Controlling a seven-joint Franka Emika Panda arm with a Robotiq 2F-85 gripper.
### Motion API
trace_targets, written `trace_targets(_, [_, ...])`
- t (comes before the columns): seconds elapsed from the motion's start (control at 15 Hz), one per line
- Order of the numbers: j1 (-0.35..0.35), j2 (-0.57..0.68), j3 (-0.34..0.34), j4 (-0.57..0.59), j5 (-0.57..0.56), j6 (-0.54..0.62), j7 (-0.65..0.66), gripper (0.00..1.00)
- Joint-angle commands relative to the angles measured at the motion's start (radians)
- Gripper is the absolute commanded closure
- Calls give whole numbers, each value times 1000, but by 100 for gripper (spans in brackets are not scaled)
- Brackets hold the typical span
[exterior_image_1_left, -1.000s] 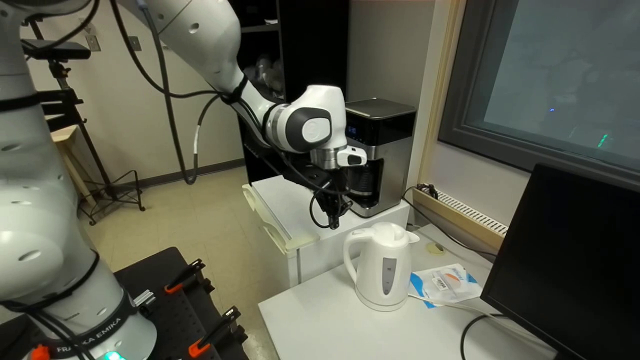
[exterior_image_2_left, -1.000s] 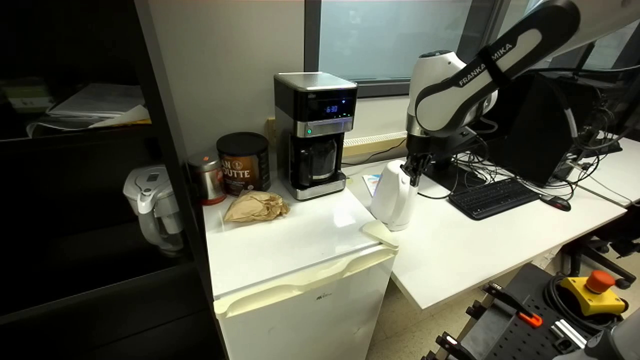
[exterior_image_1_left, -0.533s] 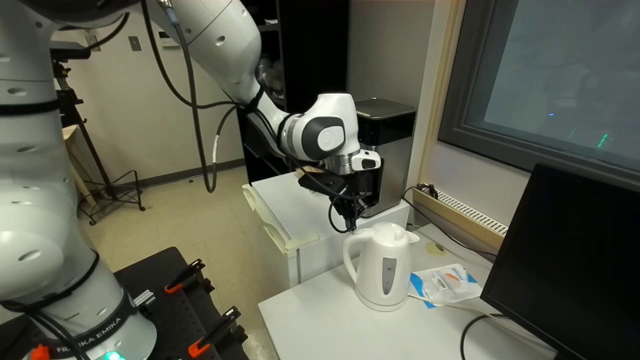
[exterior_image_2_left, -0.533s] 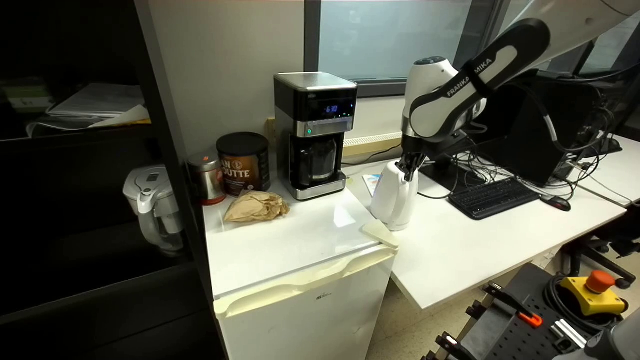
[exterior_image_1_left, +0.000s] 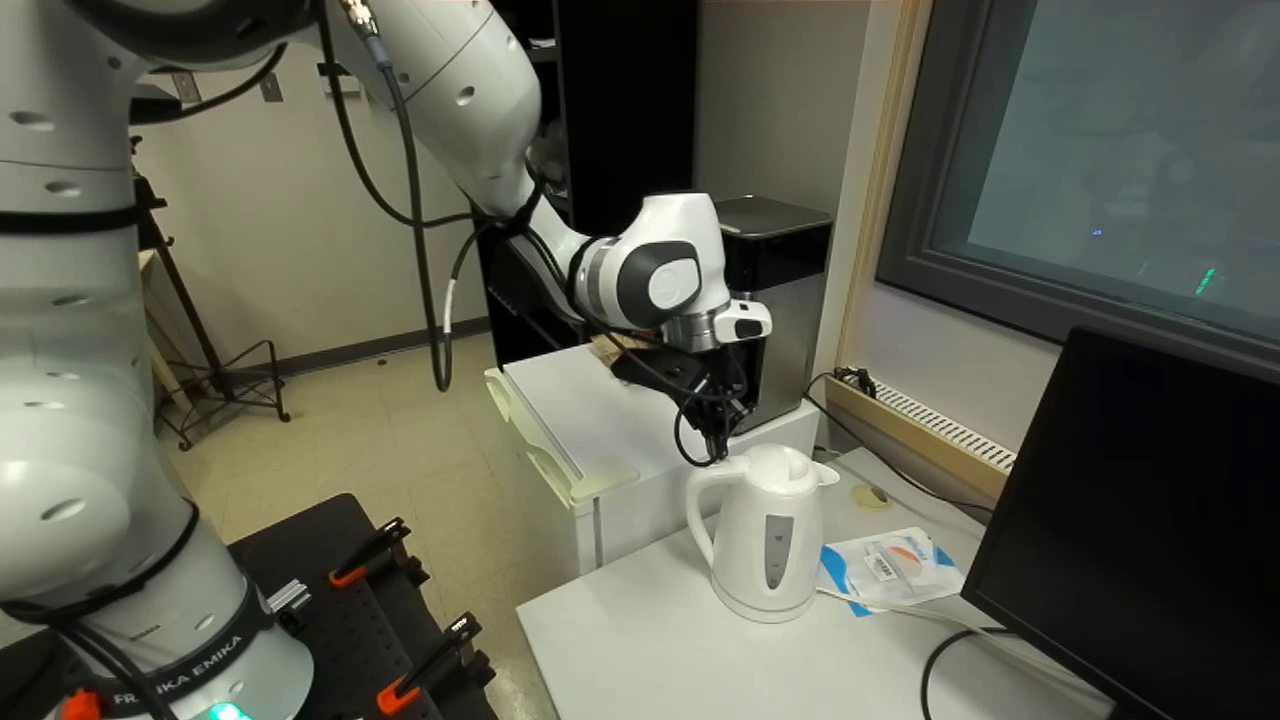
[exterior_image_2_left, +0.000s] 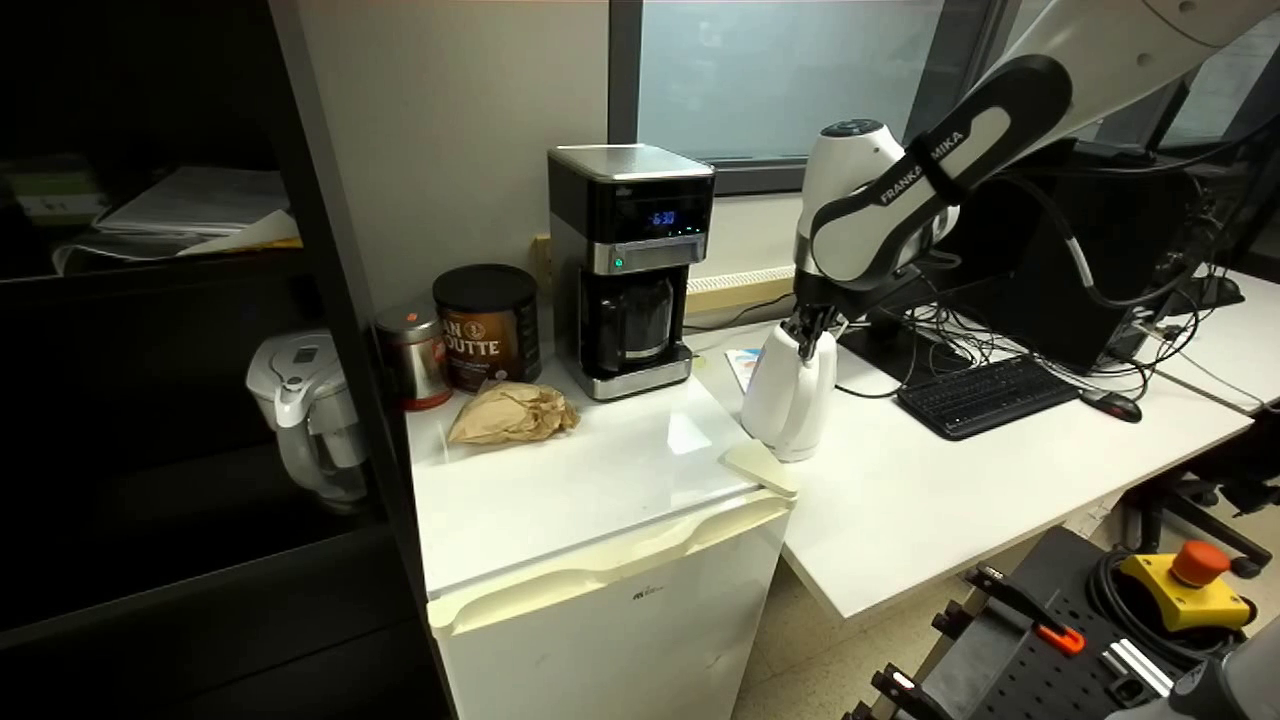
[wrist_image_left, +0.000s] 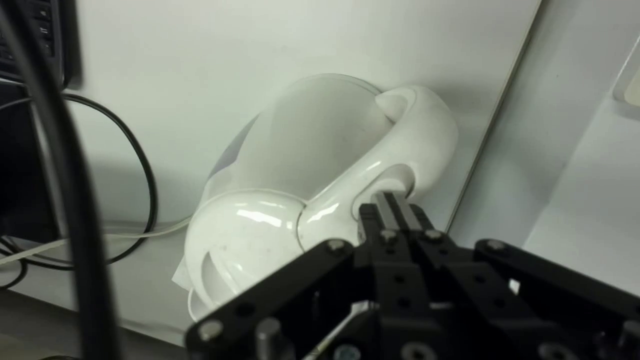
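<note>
A white kettle (exterior_image_1_left: 742, 550) stands upright on the white desk (exterior_image_1_left: 650, 640), with its handle toward the fridge side and its lid down. My gripper (wrist_image_left: 397, 197) is shut, its two fingers together with nothing between them, pointing down at the top of the handle (wrist_image_left: 435, 130). In the wrist view the fingertips lie over the rounded recess in the handle, where a white button-like piece (wrist_image_left: 390, 186) shows. Whether they touch it I cannot tell. Both exterior views put the gripper (exterior_image_2_left: 807, 350) right above the kettle (exterior_image_2_left: 775, 405), beside the lid (wrist_image_left: 245, 235).
A small white fridge (exterior_image_2_left: 590, 500) adjoins the desk and bears a coffee maker (exterior_image_2_left: 630, 190), a brown paper bag (exterior_image_2_left: 515, 412) and a coffee can (exterior_image_2_left: 485, 345). On the desk are a packet (exterior_image_1_left: 885, 565), a monitor (exterior_image_1_left: 1140, 530), a keyboard (exterior_image_2_left: 985, 395) and loose cables.
My shut gripper has travelled from beside the kettle, over the fridge edge in an exterior view, to the top of the handle. Its movement has slowed. The kettle stands where it was.
</note>
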Motion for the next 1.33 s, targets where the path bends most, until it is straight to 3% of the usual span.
trace_targets(0.0, [16, 26, -12, 10, -3, 15, 12, 96])
trace_targets(1.27, [2, -49, 0, -81, 36, 8, -16, 96])
